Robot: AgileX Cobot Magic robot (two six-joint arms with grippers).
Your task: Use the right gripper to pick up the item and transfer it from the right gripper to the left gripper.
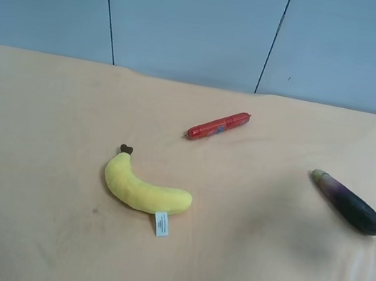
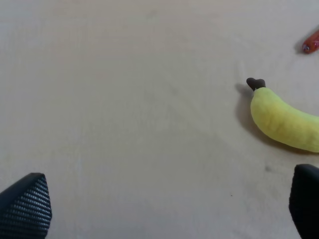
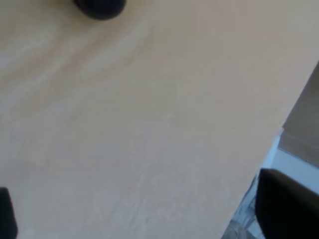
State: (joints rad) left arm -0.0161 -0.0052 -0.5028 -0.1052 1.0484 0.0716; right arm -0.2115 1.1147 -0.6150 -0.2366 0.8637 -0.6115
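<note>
Three items lie on the tan table (image 1: 40, 159): a yellow plush banana (image 1: 142, 188) with a white tag, a red sausage (image 1: 218, 125) and a dark purple eggplant (image 1: 348, 202). Neither arm shows in the exterior high view. My right gripper (image 3: 149, 216) is open and empty above bare table; a dark rounded end of the eggplant (image 3: 99, 7) shows at the frame's edge, well ahead of the fingers. My left gripper (image 2: 164, 209) is open and empty; the banana (image 2: 281, 122) lies ahead of one fingertip (image 2: 306, 199), and the sausage tip (image 2: 312, 42) shows further off.
The table's edge (image 3: 269, 144) runs close beside one right fingertip (image 3: 289, 204), with floor beyond it. A blue-grey panelled wall (image 1: 194, 19) stands behind the table.
</note>
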